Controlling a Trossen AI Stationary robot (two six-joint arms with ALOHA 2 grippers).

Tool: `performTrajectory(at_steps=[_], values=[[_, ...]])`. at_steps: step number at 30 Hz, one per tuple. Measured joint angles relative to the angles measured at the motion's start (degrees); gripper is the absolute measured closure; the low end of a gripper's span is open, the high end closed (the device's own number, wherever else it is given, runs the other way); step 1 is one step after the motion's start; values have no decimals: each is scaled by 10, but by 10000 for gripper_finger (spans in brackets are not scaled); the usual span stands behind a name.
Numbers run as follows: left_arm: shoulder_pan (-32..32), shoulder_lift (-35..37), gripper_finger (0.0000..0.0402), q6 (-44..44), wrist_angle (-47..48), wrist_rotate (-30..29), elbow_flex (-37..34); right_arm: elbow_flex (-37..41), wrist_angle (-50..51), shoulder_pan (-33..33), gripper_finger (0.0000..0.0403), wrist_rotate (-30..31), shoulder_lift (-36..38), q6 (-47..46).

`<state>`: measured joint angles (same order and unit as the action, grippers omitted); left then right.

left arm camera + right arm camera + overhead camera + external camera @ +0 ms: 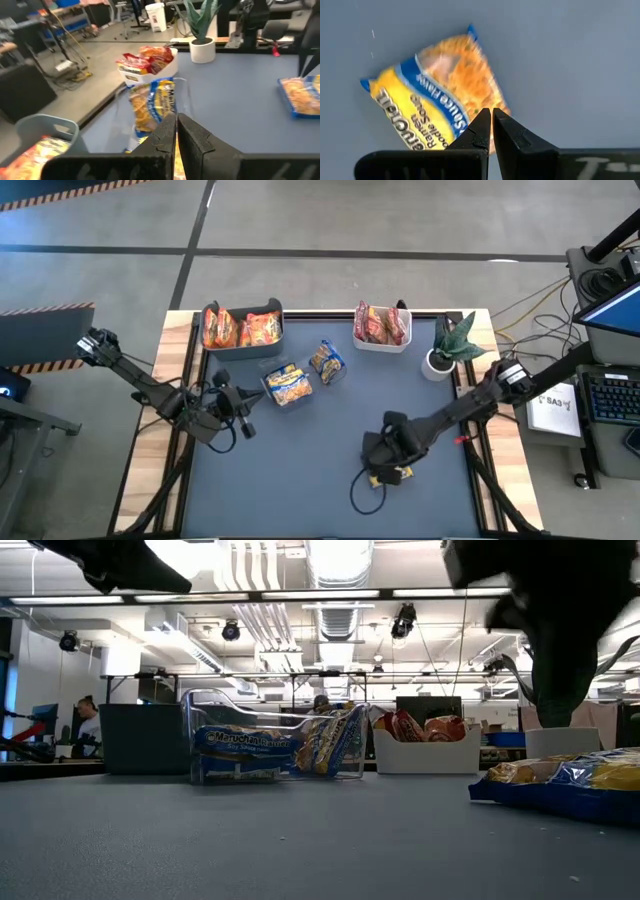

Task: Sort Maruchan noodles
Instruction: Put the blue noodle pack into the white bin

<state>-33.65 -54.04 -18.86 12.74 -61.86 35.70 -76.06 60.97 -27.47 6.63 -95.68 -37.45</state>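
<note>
- Fingers of the right gripper are seen pressed together above a blue-yellow noodle packet lying flat on the table; whether its edge is pinched cannot be told.
- Left gripper is held closed, empty, beside the clear bin of blue-yellow packets.
- Orange packets are kept in the teal bin, red ones in the white bin.

A blue-and-yellow noodle packet with white lettering lies on a dark blue-grey table mat. Orange-yellow packets fill a teal bin; dark red packets fill a white bin. A green plant stands in a white pot.
</note>
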Motion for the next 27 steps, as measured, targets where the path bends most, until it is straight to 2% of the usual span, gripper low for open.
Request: performTrajectory(at_steps=[3,9,18,21,24,27], values=[[0,0,402,-18,0,19,0,50,-46,-7,394,-22,8,6],[0,0,402,-33,-2,31,0,137,-137,-14,394,-22,37,5],[0,0,402,-44,-6,30,0,218,-237,-12,394,-16,56,-22],[0,-1,402,-44,-17,30,-1,223,-308,-12,394,32,56,-12],[0,-13,402,-35,-43,29,-1,223,-393,-3,394,93,51,40],[0,-41,402,-5,-91,29,-1,213,-531,5,394,197,51,116]])
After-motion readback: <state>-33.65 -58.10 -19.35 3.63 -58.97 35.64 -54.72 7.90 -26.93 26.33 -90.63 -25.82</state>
